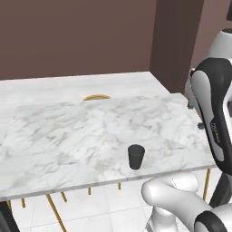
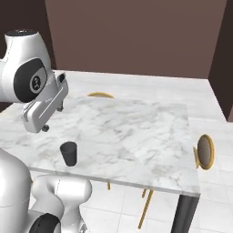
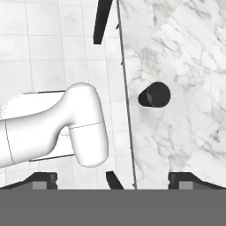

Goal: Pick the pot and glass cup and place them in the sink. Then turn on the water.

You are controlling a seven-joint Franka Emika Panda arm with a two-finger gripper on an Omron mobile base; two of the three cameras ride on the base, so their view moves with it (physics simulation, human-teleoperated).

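Marble, white with grey veins, spreads across the big square table (image 1: 68,136), and it stands on a pale tiled floor (image 2: 118,209) in front of a brown wall (image 1: 77,36). Slim gold legs and a dark corner leg (image 2: 184,214) hold the tabletop up. Round gold chair backs peek out at two sides: one at the far edge (image 1: 96,97), another off the right-hand side (image 2: 205,151). The white arm (image 2: 27,73) rises over the near edge, its hand raised well above the tabletop. Down on the marble, close to that near edge, the glass cup (image 1: 136,157) stands upright, a small dark tumbler on its own with bare stone all around it. From the hand view the cup (image 3: 154,95) sits just inside the table's edge, ahead of the gripper (image 3: 112,178), whose dark fingertips (image 3: 44,180) are spread wide apart at the bottom corners with nothing between them, well clear of the cup.
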